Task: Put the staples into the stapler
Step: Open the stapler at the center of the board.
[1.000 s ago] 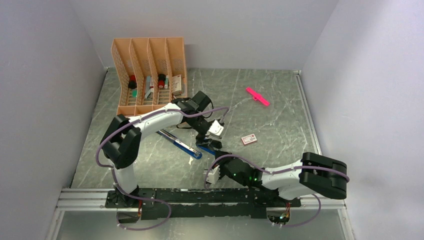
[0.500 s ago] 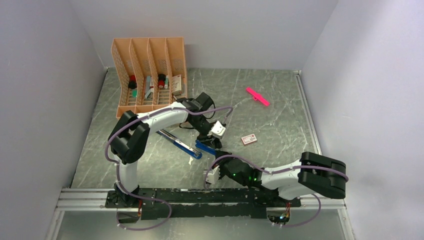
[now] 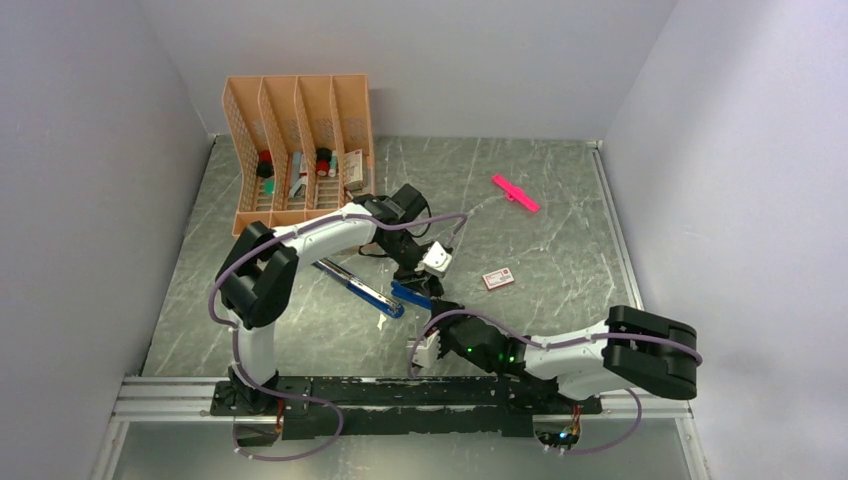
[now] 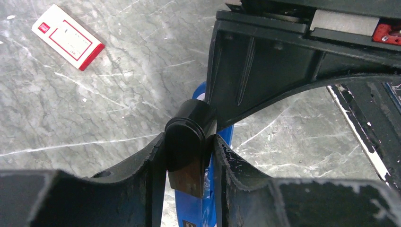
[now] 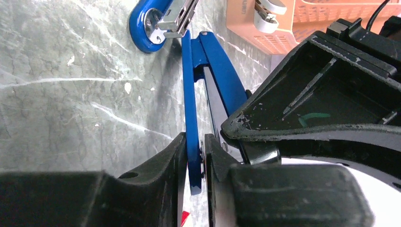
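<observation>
Left gripper (image 4: 189, 156) and right gripper (image 5: 194, 151) both clamp the blue stapler (image 5: 189, 94); opposing pulls could wrench it free.

Stapler: blue (image 3: 362, 290), held up between the grippers, its arms a little apart, just left of centre in the top view.
Other stapler: long, lies flat on the table, slanting from upper left to lower right.
Held stapler's arm: thin blue plate (image 5: 191, 94) standing on edge, running from top centre to bottom centre of the right wrist view.
Other stapler's front end: rounded blue with silvery metal, upper left of that view.
Staple box: small, flat, pink-and-white (image 3: 498, 279), lying flat right of the stapler, apart from it.
</observation>
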Tool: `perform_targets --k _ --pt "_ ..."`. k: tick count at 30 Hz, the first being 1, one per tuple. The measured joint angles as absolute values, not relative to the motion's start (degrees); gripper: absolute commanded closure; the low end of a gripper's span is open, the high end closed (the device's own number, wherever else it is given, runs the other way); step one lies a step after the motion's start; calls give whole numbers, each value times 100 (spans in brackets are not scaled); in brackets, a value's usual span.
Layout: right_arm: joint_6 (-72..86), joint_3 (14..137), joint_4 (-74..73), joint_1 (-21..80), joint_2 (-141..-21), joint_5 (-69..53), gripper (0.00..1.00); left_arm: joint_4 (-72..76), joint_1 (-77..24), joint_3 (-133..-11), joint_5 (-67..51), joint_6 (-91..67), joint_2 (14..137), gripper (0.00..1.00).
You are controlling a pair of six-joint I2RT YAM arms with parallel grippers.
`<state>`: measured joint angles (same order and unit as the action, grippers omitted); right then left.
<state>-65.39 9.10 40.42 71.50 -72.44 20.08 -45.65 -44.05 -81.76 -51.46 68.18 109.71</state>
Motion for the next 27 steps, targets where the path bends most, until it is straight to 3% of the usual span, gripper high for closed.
perform_targets --k 10,27 --pt "-6265 904 3701 7308 -6873 2147 47 -4429 -4403 -8162 -4993 6818 10833 92" --pt "-5496 963 2847 8530 -4727 3310 50 -4132 -4407 -7994 -4639 6718 10816 93"
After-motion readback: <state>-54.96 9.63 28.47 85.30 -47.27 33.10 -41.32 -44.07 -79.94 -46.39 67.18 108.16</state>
